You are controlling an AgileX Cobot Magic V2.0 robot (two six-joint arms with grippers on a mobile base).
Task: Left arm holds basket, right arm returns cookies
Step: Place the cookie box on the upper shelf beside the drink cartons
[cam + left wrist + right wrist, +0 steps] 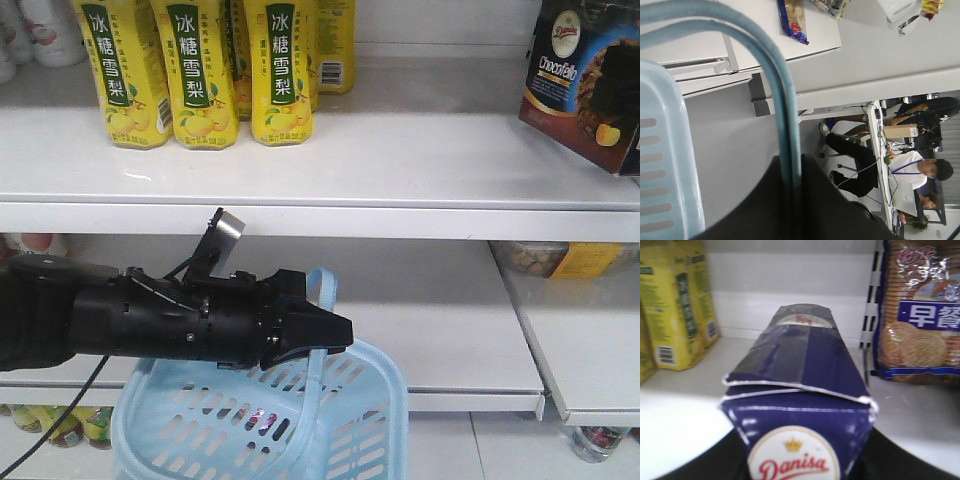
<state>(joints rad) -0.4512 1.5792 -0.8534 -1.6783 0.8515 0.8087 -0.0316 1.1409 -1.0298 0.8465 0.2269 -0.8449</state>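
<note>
Cookies (805,370) clamped in right claw (805,462) over shelf (350,170); left claw (335,335) grips basket (385,400) handle (323,290).

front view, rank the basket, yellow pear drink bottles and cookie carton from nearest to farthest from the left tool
1. basket, lower middle, its handle gripped in the left tool.
2. yellow bottles, upper shelf, above and to the left.
3. cookie carton, upper shelf, far right, tilted.
</note>
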